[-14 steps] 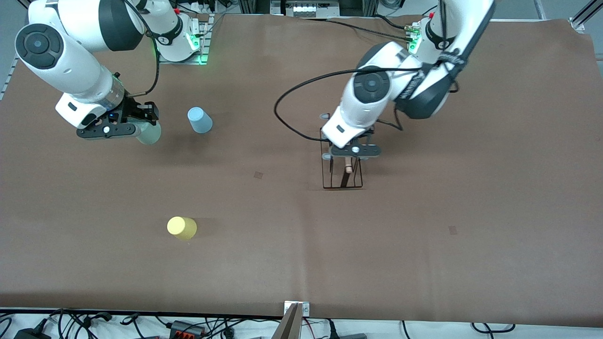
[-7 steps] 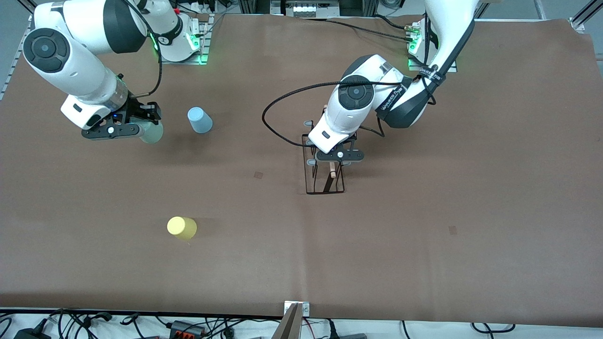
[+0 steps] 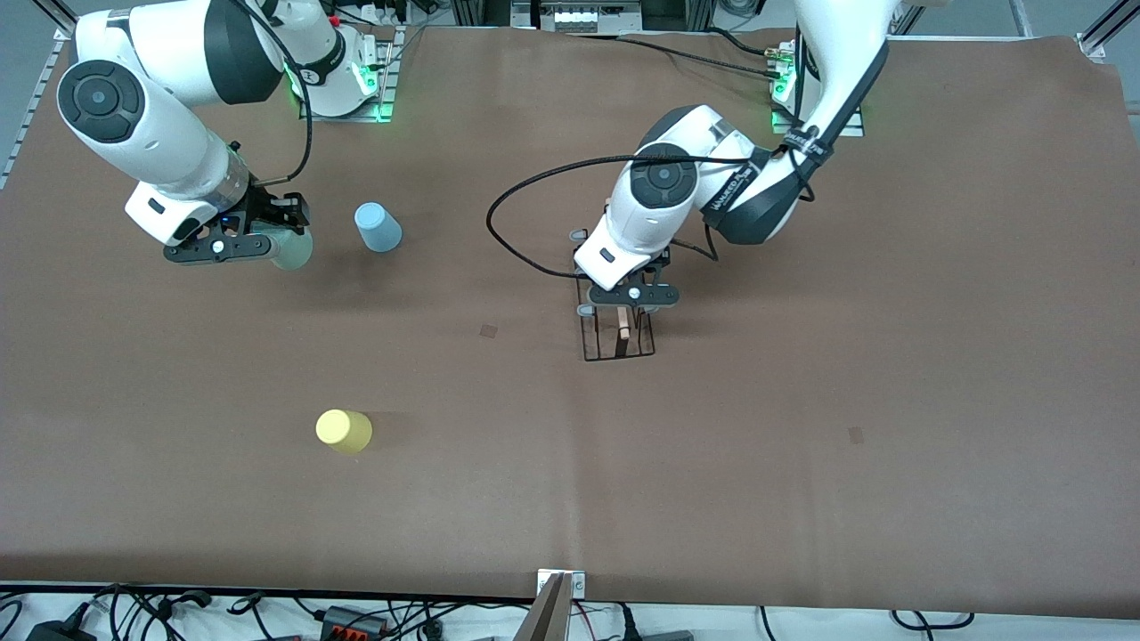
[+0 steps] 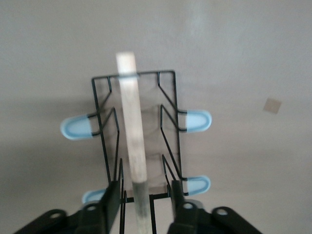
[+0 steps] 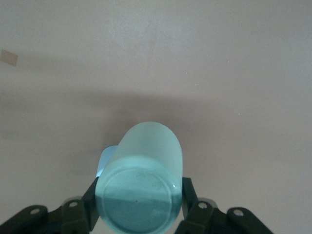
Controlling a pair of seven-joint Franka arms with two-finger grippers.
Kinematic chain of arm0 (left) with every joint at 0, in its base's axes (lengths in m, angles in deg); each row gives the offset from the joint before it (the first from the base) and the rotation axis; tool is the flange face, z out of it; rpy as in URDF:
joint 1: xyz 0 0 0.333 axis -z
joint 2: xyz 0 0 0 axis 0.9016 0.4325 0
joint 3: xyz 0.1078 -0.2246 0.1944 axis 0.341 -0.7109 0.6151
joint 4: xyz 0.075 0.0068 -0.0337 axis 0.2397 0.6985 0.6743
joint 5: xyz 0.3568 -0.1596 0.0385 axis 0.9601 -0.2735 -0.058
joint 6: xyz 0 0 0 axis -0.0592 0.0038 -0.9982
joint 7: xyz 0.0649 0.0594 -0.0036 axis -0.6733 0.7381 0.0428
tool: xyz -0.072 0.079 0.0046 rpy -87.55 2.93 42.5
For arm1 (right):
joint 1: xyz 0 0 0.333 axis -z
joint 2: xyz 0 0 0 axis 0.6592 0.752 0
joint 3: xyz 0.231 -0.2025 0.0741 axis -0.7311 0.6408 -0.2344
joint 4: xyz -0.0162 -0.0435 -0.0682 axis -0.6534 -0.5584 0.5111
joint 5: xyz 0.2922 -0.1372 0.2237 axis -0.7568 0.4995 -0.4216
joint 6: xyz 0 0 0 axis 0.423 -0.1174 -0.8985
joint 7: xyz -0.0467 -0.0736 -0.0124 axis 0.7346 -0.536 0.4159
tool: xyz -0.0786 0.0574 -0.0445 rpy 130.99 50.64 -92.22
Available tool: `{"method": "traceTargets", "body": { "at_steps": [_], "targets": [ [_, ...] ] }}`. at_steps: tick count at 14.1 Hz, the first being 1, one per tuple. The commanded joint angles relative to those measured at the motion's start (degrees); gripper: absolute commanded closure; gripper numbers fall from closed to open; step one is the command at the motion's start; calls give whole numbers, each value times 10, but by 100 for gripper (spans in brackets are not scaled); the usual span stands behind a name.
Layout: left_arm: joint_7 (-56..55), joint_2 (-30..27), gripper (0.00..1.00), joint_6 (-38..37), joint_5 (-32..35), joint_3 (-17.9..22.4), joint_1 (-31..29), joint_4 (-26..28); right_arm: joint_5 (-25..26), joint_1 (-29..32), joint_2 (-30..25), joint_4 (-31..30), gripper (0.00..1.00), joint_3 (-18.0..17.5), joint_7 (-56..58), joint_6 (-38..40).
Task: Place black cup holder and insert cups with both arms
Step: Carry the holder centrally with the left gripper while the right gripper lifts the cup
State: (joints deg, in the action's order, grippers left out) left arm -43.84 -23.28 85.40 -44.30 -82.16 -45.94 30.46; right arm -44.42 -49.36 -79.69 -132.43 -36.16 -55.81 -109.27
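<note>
The black cup holder stands upright on the brown mat near the table's middle, its wooden rod running up between my left gripper's fingers. My left gripper is open around that rod, with a gap on each side. Pale blue prong tips stick out from the wire frame. My right gripper is shut on the mint green cup above the mat at the right arm's end. The light blue cup stands beside it. The yellow cup lies nearer the front camera.
Two small tape squares mark the mat. A black cable loops out from the left arm over the table. A metal bracket and loose cables sit at the table's front edge.
The left arm carried the holder toward the right arm's end, set it down, and its jaws have opened off the rod. The right arm drifted slightly toward the blue cup, still gripping the mint cup.
</note>
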Motion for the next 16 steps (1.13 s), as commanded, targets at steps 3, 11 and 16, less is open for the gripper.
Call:
{"method": "traceTargets", "body": {
  "at_steps": [3, 11, 16],
  "targets": [
    [58, -77, 0, -99, 68, 1, -77, -21, -52, -1, -9, -7, 91, -3, -9, 5],
    [314, -122, 0, -260, 83, -4, -241, -88, -75, -204, 16, 42, 91, -7, -368, 1],
    [434, -150, 0, -303, 78, -4, -302, -89, -88, -328, 82, 96, 91, -7, -578, -44]
  ]
}}
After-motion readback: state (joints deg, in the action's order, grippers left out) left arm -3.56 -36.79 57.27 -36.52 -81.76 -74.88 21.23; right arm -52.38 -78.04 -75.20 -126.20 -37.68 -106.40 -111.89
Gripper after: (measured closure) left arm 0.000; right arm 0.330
